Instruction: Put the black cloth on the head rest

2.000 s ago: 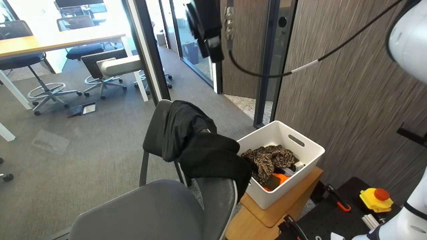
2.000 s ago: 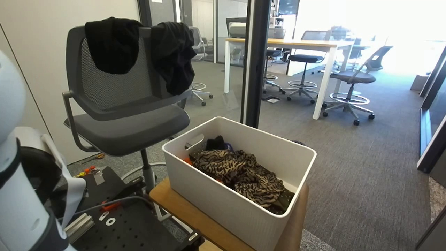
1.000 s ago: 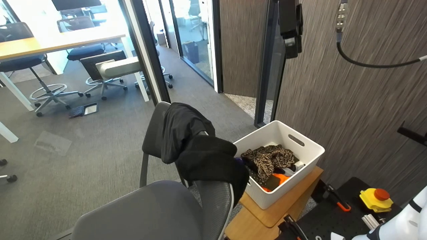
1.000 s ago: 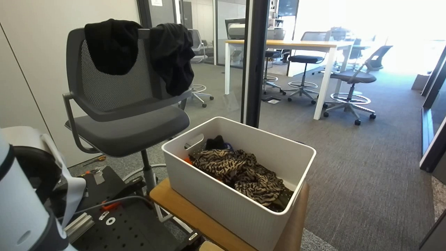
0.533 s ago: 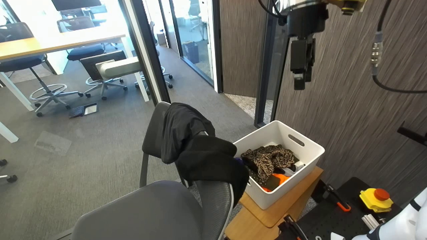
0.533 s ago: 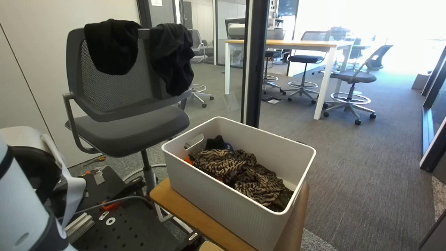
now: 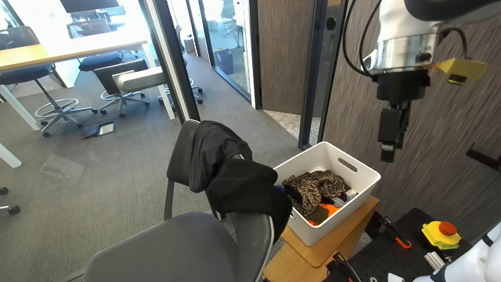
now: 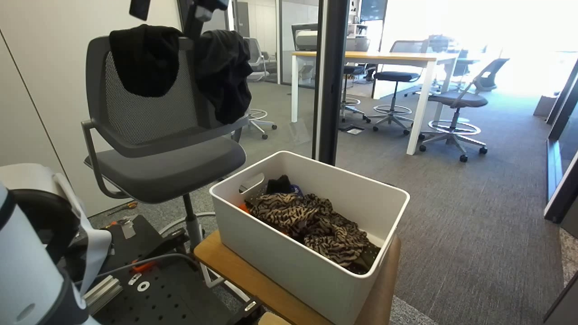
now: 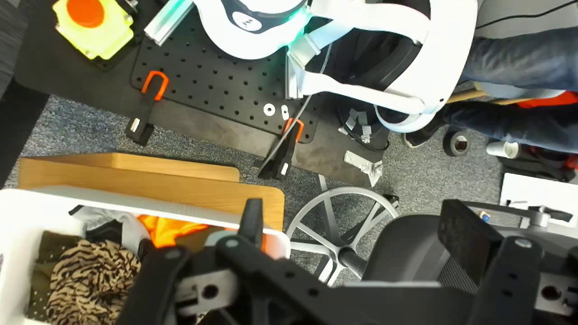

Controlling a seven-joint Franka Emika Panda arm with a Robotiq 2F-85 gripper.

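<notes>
1. Wrist view: the gripper (image 9: 359, 225) shows at the bottom, its two fingers wide apart, with carpet (image 9: 420, 180) and the wheeled foot (image 9: 337, 251) of the grey chair (image 9: 402, 241) visible through the gap.
2. Wrist view: the black worktop (image 9: 244, 141) fills the upper left. It carries a white robot base (image 9: 253, 47) at the top, a yellow button (image 9: 92, 27) with a red cap near its left edge, and two clamps (image 9: 145, 108) along its lower edge.
3. Wrist view: past that lower edge are a wooden stool (image 9: 216, 192) and a white box (image 9: 27, 216); a striped brown cloth (image 9: 92, 280) and an orange cloth (image 9: 171, 230) lie inside the box.
4. Wrist view: past the worktop's right edge, a roll of tape (image 9: 449, 144) and a person's legs (image 9: 528, 58).
5. In an exterior view, beyond the worktop's far edge, the black cloth (image 8: 146, 63) hangs over the head rest (image 8: 97, 45) and down the face of the chair. A dark grey garment (image 8: 221, 63) hangs just beside it, with a short strip of the head rest showing between. The gripper's fingers (image 8: 194, 25) show at the top, spread.
6. In an exterior view, the gripper (image 7: 387, 152) points down, higher in the picture than the worktop's far corner and well apart from the black cloth (image 7: 250, 184); from this side I cannot tell the spread of its fingers.
</notes>
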